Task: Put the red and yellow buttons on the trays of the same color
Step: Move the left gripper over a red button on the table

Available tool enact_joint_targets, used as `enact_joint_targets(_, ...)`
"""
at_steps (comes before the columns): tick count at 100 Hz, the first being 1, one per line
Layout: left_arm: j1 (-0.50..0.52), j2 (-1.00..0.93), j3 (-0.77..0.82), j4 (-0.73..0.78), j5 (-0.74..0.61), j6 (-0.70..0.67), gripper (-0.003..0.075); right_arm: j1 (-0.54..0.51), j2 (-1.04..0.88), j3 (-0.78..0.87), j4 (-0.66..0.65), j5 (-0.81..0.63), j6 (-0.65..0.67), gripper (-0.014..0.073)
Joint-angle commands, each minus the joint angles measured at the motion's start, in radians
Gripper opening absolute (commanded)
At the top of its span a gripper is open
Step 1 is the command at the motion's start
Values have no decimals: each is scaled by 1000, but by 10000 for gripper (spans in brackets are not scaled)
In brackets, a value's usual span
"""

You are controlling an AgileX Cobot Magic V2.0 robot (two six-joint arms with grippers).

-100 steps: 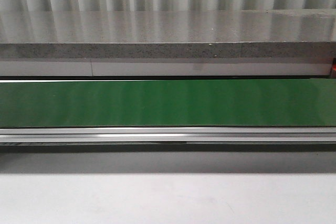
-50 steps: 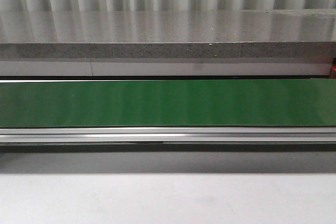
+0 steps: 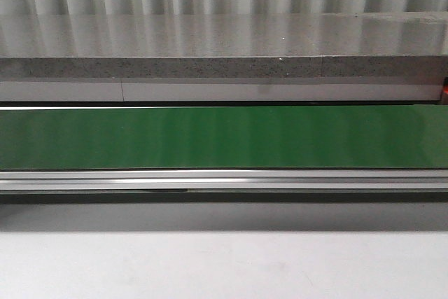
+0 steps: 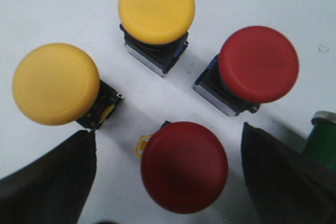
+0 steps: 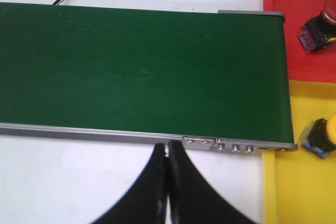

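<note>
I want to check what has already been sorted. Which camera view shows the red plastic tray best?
The right wrist view: the red plastic tray lies past the end of the green conveyor belt, holding a red mushroom-head button, above the yellow tray. The front view shows only the belt; the left wrist view shows unsorted buttons, no tray.

The conveyor belt (image 3: 224, 136) runs from 9 to 3 o'clock across the bench (image 3: 224, 264); a stone ledge (image 3: 224, 47) lies behind it at 12 o'clock.
</note>
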Motion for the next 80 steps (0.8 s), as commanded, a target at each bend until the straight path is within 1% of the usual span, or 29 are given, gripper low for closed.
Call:
enact_joint_targets(1, 3, -27, -30, 5, -57, 0, 547, 2, -7, -25, 2, -54, -8, -67)
enact_joint_targets(17, 3, -14, -30, 5, -63, 0, 545, 2, -7, -25, 2, -54, -8, -67)
enact_joint_targets(24, 3, -14, -30, 5, -63, 0, 514, 2, -7, -25, 2, -54, -8, -67)
enact_joint_targets(32, 3, -14, -30, 5, -63, 2, 433, 2, -7, -25, 2, -54, -8, -67)
enact_joint_targets(49, 3, -18, -30, 5, -47, 38, 170, 2, -7, -25, 2, -54, -8, -67)
enact_joint_targets(58, 3, -41, -31, 5, -33, 42, 69, 2, -7, -25, 2, -54, -8, -67)
enact_joint_targets(65, 3, -75, -31, 5, -20, 52, 15, 2, -7, -25, 2, -54, -8, -67)
enact_joint_targets(72, 3, -120, -31, 5, -12, 52, -20, 2, -7, -25, 2, -54, -8, -67)
enact_joint_targets(80, 3, -179, -31, 5, 6, 54, -20, 2, -7, -25, 2, -54, -8, -67)
